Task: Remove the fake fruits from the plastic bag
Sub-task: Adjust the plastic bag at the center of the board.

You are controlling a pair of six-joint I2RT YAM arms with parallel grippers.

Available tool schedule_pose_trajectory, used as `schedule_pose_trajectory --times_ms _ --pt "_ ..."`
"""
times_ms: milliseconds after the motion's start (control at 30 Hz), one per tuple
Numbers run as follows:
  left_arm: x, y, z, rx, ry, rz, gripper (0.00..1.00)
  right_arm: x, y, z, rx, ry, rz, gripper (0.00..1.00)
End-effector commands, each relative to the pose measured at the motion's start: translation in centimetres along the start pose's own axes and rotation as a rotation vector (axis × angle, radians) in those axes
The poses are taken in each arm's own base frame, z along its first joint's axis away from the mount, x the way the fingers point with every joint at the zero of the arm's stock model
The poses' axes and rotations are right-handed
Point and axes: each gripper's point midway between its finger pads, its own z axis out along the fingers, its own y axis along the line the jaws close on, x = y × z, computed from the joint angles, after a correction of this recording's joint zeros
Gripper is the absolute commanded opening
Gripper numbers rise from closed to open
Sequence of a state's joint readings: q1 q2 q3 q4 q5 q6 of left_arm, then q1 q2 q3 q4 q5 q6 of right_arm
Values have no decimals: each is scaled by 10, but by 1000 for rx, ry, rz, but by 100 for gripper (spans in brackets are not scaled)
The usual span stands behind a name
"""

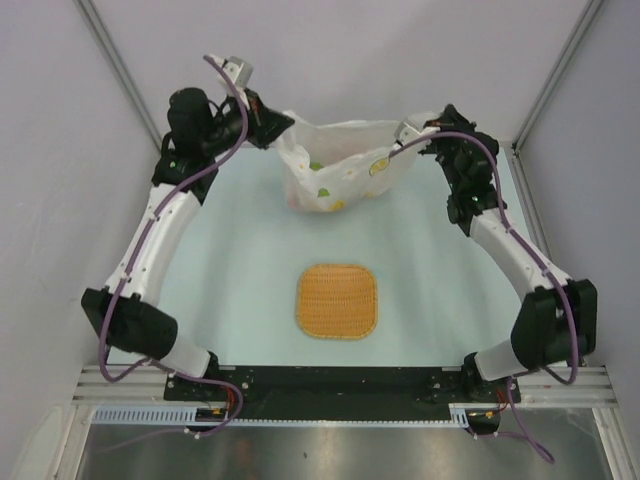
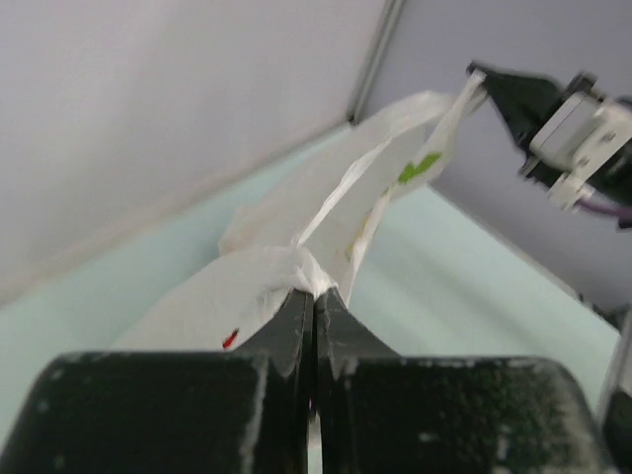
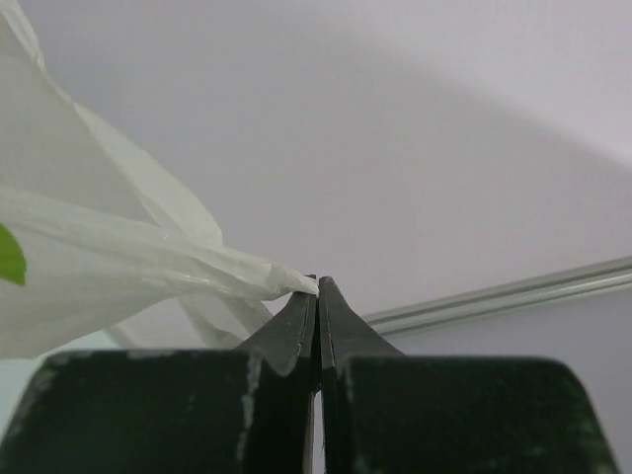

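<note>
Readable text: none in any of the three views.
Plastic bag [image 1: 345, 150]: only green, yellow and red patches of colour; no letters or numbers can be made out.
Woven mat [image 1: 338, 300]: plain orange weave, no label or lettering.
Arm housings [image 1: 150, 325]: black and white covers, no brand or number legible.

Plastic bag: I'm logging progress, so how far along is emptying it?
Done: left gripper and right gripper are each shut on an edge of the plastic bag, stretched between them. In hand: that two-sided hold. Left: the fake fruits show through the bag, none on the table or woven mat.
</note>
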State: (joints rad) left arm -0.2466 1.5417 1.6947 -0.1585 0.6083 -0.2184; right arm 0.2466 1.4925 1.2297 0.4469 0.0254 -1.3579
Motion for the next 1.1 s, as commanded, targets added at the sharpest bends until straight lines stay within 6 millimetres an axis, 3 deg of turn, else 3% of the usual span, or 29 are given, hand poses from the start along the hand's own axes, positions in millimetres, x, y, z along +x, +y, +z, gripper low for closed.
schedule_pose_trajectory --times_ms 0,33,67,100,133,167,200,233,267,300,333,400,433,500,567,633,767,933,967,1000,1067 --pt "56 -15 -25 25 96 -73 0 1 42 -62 -236 -2 39 0" --pt "91 -15 -29 33 159 -126 0 13 90 -83 -334 39 74 0" --pt "104 -29 -33 83 184 -140 0 14 90 -100 -329 45 90 6" --pt "118 -34 -35 107 213 -161 0 21 117 -118 -407 74 99 26" --pt "148 -37 -40 114 265 -217 0 25 134 -134 -458 92 103 38" --pt "154 -45 -40 138 268 -228 0 32 163 -157 -551 121 114 46" --pt "158 -53 -44 156 269 -241 0 32 172 -179 -618 139 124 61" --pt "172 -56 -48 155 288 -277 0 25 174 -188 -647 130 137 69" --pt "174 -61 -49 164 286 -276 0 19 174 -195 -655 133 179 76" --pt "172 -64 -52 161 276 -270 0 12 160 -205 -630 117 193 89" --pt "175 -65 -53 158 282 -279 0 -2 155 -210 -631 88 207 94" --pt "174 -68 -55 156 281 -293 0 -24 131 -226 -632 77 325 100" --pt "173 -68 -56 148 278 -306 0 -44 121 -238 -649 32 371 100" --pt "169 -69 -58 139 264 -312 0 -63 110 -261 -713 54 517 99" --pt "162 -71 -60 131 248 -319 0 -78 103 -271 -727 37 575 98" --pt "154 -73 -61 131 234 -322 0 -82 98 -264 -688 56 635 97" --pt "150 -70 -56 123 262 -327 0 -100 118 -227 -695 69 694 95" --pt "155 -61 -48 115 297 -284 0 -139 151 -188 -755 -1 815 82" --pt "157 -60 -47 125 303 -272 0 -150 145 -174 -723 -41 840 79" --pt "161 -58 -46 132 312 -256 0 -153 163 -163 -747 -24 846 72" --pt "166 -40 -46 97 314 -217 0 -165 163 -142 -705 -70 880 64"
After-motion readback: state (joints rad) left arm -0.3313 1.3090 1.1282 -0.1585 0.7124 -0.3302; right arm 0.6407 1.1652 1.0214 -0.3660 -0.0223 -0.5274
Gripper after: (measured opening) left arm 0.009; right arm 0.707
